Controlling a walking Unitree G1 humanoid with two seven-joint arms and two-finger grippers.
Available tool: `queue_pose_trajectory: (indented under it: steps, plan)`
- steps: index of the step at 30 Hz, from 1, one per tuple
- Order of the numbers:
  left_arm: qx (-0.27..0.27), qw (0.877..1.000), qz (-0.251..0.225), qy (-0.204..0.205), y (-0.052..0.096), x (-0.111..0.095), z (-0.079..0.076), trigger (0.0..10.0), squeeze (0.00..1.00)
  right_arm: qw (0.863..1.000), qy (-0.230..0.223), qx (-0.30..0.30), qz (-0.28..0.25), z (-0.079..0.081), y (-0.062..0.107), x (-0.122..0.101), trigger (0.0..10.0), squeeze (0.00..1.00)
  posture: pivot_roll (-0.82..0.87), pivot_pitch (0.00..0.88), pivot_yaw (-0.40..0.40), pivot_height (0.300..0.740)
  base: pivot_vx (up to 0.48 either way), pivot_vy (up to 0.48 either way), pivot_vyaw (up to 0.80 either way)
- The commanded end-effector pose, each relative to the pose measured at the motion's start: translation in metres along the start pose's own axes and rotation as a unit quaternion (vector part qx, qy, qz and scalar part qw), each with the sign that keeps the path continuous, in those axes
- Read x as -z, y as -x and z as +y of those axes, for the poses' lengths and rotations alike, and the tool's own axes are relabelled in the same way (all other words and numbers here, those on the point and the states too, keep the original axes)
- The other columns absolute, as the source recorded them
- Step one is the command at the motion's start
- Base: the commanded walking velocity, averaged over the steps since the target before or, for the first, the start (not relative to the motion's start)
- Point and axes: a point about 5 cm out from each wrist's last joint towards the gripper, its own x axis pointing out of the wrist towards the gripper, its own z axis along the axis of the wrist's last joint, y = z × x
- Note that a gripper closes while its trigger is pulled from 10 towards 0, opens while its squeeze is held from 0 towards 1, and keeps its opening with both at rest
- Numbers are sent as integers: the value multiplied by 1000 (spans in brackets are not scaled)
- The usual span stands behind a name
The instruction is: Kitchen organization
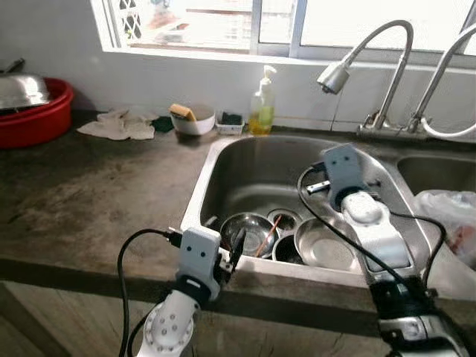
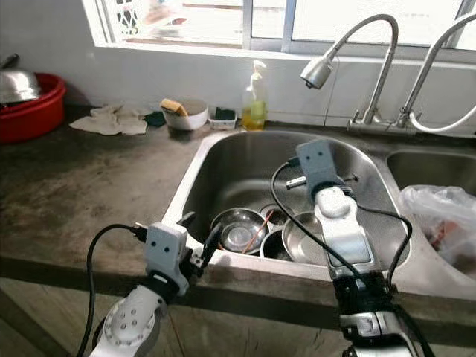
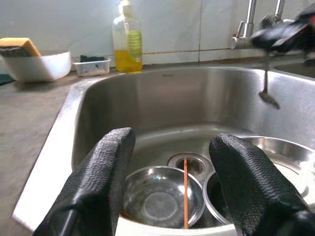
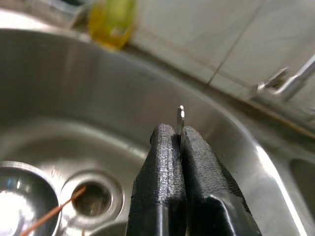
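The steel sink (image 1: 223,160) holds a small steel bowl (image 1: 249,230), a wider steel dish (image 1: 327,247), a dark bowl (image 1: 286,251) and a thin orange stick (image 3: 185,189) lying over the drain (image 1: 285,218). My left gripper (image 3: 172,142) is open at the sink's front rim, just above the small bowl (image 3: 160,196), with nothing between its fingers. My right gripper (image 4: 174,132) hovers over the middle of the basin, shut on the thin handle of a metal spoon (image 3: 268,98). The spoon hangs down, clear of the dishes.
A yellow soap bottle (image 1: 262,104), a white bowl with a sponge (image 1: 193,119), a small scrubber dish (image 1: 230,124) and a cloth (image 1: 119,125) line the back ledge. A red basin (image 1: 33,115) sits far left. Two faucets (image 1: 372,67) arch over the sink. A plastic bag (image 1: 450,216) lies at right.
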Motion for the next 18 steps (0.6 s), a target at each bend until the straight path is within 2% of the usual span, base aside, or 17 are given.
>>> queue_pose_trajectory:
  steps: [1,6,10,11,12,18]
  plan:
    - [0,1000,-1,-1,1,-3,-1,10000,0,999,11,-12,31,1,-4,8,10000,0,91,26,-74,740,0,0,0]
    - [4,1000,5,6,6,-3,-8,10000,0,989,62,-65,114,3,-13,41,10000,0,112,55,-86,740,0,0,0]
    - [6,1000,7,7,9,-4,-8,10000,0,983,71,-99,138,8,-10,51,10000,0,107,68,-79,740,0,0,0]
    - [6,1000,9,6,10,-3,-8,10000,0,981,79,-104,142,9,-9,53,10000,616,107,72,-80,740,0,0,0]
    - [6,1000,10,7,10,-3,-8,10000,0,981,82,-105,142,10,-9,53,10000,1000,107,72,-80,740,0,0,0]
    - [6,1000,12,6,9,-3,-7,10000,0,985,70,-95,124,10,-11,47,10000,1000,107,72,-75,740,0,0,0]
